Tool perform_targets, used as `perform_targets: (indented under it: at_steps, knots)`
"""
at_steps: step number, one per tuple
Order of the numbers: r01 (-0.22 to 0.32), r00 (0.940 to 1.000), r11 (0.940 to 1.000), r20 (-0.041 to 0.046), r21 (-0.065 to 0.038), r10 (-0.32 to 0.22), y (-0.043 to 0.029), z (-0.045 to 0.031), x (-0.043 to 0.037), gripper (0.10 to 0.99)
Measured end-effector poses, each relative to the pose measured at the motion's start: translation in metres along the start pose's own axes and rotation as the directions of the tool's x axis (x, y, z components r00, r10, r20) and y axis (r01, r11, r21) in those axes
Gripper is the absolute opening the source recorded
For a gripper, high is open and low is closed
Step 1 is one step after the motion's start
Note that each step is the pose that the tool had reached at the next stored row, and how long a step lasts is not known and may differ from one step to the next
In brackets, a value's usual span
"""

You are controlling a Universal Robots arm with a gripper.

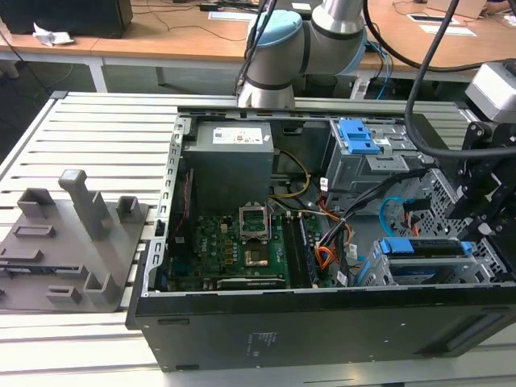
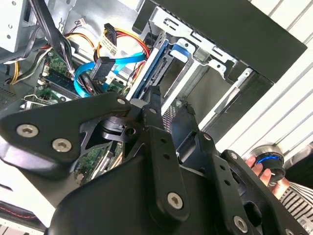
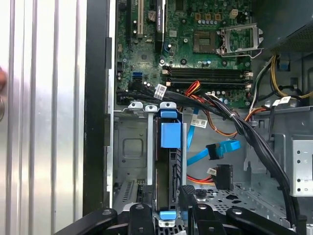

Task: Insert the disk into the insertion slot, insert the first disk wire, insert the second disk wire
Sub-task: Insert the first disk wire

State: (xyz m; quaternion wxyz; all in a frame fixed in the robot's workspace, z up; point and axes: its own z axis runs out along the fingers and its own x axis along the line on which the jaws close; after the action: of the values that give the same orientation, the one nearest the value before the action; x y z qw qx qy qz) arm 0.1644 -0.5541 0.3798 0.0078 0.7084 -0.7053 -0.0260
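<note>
Silver-grey arm [image 1: 339, 20], pale-blue joint caps [image 1: 274, 34], black screw-studded claw [image 2: 170, 105], black cables [image 1: 413, 89].

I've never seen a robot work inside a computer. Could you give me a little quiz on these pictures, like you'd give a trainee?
1. True or false: the silver rectangular hard drive in its bright blue plastic carrier sits inside the grey perforated sheet-metal drive cage.
2. The plug of the thin, glossy light-blue cable is: A) pushed into the hard drive; B) lying free beside the drive cage, apart from the hard drive; C) tucked under the drive cage.
3. Fill in: the black gripper is nearest to the ____.
Key: 1 true; 2 B; 3 hard drive.
</note>
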Motion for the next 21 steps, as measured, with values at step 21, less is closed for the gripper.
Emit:
perform_targets:
  at_steps: [21]
  knots:
    - [0.0, 1.0, 1.0, -0.0011, 0.0, 0.0, -0.0001, 0.0052, -0.0464, 0.361]
